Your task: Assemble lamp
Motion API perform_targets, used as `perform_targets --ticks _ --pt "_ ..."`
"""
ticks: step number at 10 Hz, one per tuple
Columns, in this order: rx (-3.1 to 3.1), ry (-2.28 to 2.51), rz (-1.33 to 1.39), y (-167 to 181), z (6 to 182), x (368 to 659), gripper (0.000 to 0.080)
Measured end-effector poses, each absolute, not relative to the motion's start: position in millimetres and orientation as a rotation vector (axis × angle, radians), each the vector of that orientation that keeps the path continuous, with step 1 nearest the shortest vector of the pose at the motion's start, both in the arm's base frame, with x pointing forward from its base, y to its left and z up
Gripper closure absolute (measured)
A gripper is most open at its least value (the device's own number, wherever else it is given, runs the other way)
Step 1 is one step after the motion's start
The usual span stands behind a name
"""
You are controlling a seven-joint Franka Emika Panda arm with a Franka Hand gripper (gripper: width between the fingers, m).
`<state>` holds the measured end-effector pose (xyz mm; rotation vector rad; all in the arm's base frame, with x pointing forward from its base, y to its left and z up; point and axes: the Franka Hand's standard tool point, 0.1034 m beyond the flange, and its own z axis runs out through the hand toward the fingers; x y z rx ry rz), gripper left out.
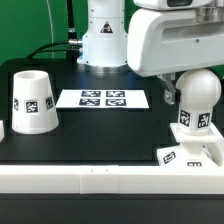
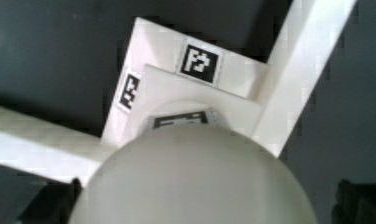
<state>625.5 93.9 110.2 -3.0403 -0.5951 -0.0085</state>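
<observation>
On the tabletop (image 1: 100,135), the middle and near strip lie open. One shade (image 1: 31,100) stands by the edge at the exterior view's left. One bulb (image 1: 197,100) stands upright over one base (image 1: 186,156) in the near corner at the exterior view's right. The jaws do not clench it.

The scene was lit brightly and evenly from above, and only faint, soft shadows were cast on the black table (image 1: 100,125). White surfaces were almost washed out. In the wrist view the bulb (image 2: 185,185), close to the lens, was rendered out of focus, and the tag (image 2: 201,60) was slightly blurred.
</observation>
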Motion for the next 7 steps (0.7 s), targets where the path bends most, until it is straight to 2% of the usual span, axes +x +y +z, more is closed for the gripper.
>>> perform_targets --ticks 7 --pt "-2.765 -1.477 -0.011 90.2 112.6 629.0 0.0101"
